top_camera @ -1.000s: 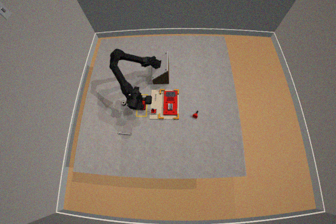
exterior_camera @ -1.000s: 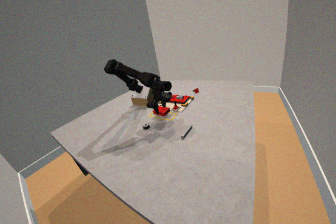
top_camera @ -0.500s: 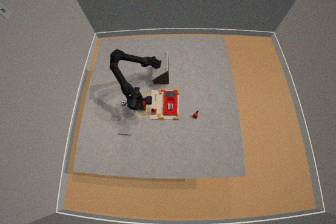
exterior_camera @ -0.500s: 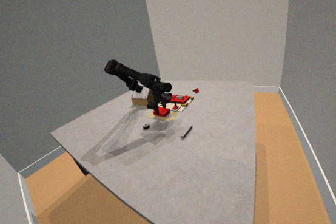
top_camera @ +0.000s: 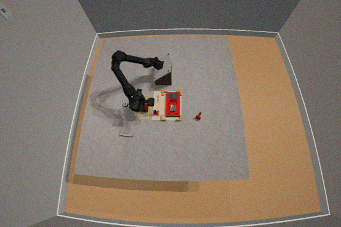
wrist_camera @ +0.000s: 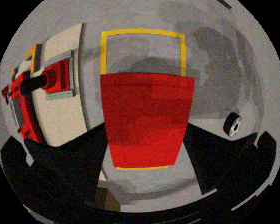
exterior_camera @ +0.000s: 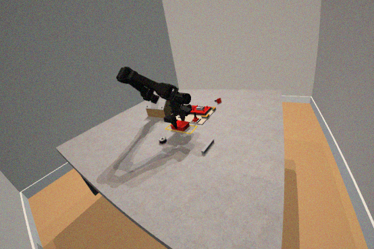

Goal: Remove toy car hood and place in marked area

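Note:
The red hood (top_camera: 147, 107) (exterior_camera: 181, 125) (wrist_camera: 147, 110) is held between the two black fingers of my gripper (exterior_camera: 179, 121) (wrist_camera: 145, 125), which is shut on it. The hood is roughly level and low over the yellow-outlined marked area (top_camera: 143, 117) (exterior_camera: 194, 129) (wrist_camera: 143, 31). The outline's far part shows beyond the hood in the wrist view, and a strip shows at its near edge. I cannot tell whether the hood touches the table. The red toy car (top_camera: 168, 111) (exterior_camera: 204, 113) stands beside the area with its silver engine block exposed.
A cream board (top_camera: 157, 105) (wrist_camera: 66, 120) lies under the car, bearing a small red part (top_camera: 156, 112) (exterior_camera: 195, 119) with a black stem. A wheel (top_camera: 125, 104) (exterior_camera: 163, 140), a grey bar (top_camera: 126, 135) (exterior_camera: 208, 147) and a red piece (top_camera: 198, 117) (exterior_camera: 219, 100) lie around. A box (top_camera: 164, 79) (exterior_camera: 155, 113) stands behind.

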You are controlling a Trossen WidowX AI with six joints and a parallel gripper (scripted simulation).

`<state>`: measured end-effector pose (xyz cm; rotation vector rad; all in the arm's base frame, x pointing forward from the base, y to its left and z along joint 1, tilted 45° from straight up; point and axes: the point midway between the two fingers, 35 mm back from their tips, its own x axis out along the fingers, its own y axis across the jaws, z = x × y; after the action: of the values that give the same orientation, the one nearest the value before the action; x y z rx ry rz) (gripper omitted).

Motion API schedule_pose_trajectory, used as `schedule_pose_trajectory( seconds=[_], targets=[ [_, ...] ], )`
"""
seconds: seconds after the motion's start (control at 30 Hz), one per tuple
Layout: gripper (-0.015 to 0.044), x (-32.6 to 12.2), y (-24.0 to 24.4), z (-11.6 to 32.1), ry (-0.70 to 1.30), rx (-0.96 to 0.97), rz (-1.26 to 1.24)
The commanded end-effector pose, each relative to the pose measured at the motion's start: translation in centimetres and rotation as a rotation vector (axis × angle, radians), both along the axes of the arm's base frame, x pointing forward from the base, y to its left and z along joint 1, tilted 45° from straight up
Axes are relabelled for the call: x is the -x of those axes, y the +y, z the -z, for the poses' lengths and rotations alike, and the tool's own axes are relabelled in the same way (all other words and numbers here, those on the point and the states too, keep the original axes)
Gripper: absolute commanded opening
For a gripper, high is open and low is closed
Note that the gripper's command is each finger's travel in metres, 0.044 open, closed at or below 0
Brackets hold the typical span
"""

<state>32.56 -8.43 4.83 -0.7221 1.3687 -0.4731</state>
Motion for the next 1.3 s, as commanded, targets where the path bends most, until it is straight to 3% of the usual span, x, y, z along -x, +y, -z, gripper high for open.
schedule_pose_trajectory(
  seconds=[0.0, 0.13, 0.7, 1.0, 1.27],
  targets=[
    [0.0, -0.1, -0.1, 0.2, 0.001, -0.002, -0.004],
    [0.0, -0.1, -0.2, 0.3, 0.001, -0.002, -0.004],
    [0.044, 0.0, -0.2, 0.2, 0.0, 0.0, 0.0],
    [0.044, 1.1, 4.7, -4.7, -0.002, -0.005, -0.004],
    [0.044, 1.2, 4.8, -4.9, -0.002, -0.005, -0.004]
  ],
)
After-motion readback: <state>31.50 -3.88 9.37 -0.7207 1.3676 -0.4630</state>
